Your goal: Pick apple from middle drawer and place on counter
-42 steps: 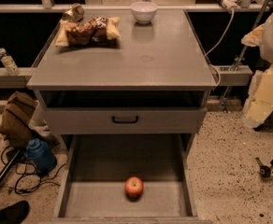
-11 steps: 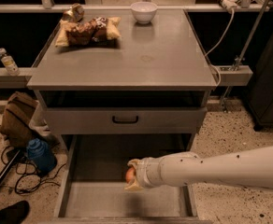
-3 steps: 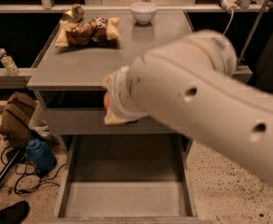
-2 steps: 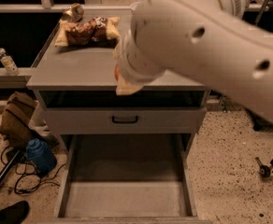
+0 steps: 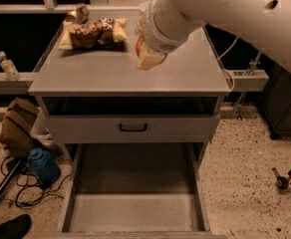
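My gripper (image 5: 146, 55) hangs over the middle of the grey counter (image 5: 185, 71), at the end of the big white arm that comes in from the upper right. It is shut on the red-orange apple (image 5: 139, 46), of which only a sliver shows between the pale fingers (image 5: 149, 61). The apple is held well above the counter top. The middle drawer (image 5: 135, 210) is pulled out at the bottom of the view, and its flat grey floor is bare.
A chip bag (image 5: 93, 31) and a can (image 5: 78, 13) lie at the counter's back left. A white bowl (image 5: 143, 6) is mostly hidden behind the arm. The shut upper drawer front has a black handle (image 5: 133, 127). A bottle (image 5: 7, 65), backpack (image 5: 18, 126) and cables are at left.
The gripper took the apple out of the middle drawer, rose past the drawer fronts and moved back over the counter. The drawer is empty now.
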Controlling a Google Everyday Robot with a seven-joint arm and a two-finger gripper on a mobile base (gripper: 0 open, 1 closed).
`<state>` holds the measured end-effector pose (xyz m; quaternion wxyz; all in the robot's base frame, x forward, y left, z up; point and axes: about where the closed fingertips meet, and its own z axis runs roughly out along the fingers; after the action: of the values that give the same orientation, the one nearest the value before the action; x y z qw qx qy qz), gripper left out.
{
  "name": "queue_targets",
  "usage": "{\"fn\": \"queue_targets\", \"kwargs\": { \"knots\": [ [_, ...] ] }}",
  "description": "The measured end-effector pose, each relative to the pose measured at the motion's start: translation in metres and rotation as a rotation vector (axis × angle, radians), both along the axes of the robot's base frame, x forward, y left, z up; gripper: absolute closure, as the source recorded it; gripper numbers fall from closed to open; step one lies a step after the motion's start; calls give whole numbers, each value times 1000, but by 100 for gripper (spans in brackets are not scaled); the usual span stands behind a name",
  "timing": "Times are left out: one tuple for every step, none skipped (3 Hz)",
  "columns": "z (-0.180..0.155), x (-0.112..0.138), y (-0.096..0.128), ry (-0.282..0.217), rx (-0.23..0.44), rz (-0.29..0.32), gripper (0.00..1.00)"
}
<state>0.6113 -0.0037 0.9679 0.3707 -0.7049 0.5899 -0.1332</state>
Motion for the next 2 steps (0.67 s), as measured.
{"fn": "queue_targets", "kwargs": {
  "knots": [
    [0,0,0,0,0,0,100],
    [0,19,9,20,-9,32,100]
  ]
}}
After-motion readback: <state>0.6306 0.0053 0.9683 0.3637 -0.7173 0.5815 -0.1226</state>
